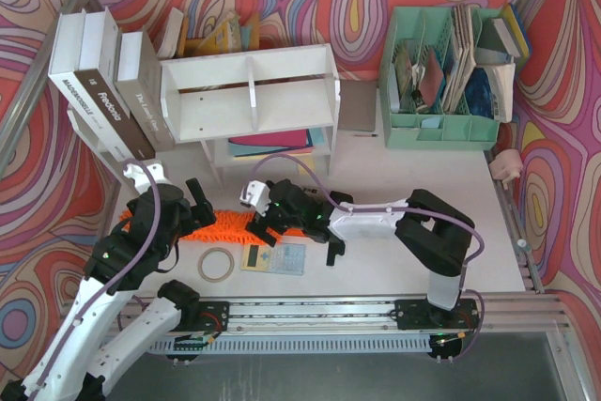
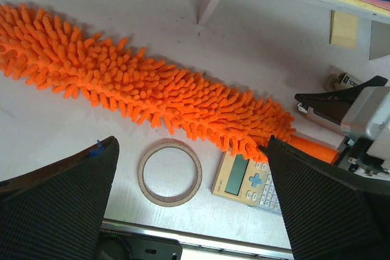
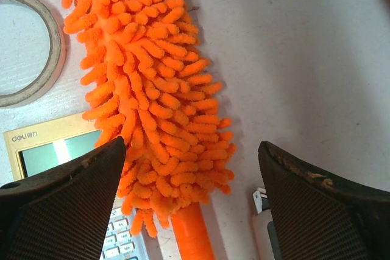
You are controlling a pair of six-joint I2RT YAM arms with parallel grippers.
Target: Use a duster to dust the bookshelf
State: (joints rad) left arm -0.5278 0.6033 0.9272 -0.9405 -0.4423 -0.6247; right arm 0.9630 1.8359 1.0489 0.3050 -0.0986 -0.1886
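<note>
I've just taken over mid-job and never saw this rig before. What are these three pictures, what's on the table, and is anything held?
Two robot arms are bolted at the near edge of the table, each ending in a two-finger tool. The wide picture looks down from above and behind them; the other two come from wrist cameras, so the dark pads at the bottom are that tool's own fingers. On the table lie the orange duster, a tape ring and a calculator; the white bookshelf stands behind. The left tool hangs open above the duster. The right tool, open too, straddles the duster's handle end. Nothing is held yet.
</note>
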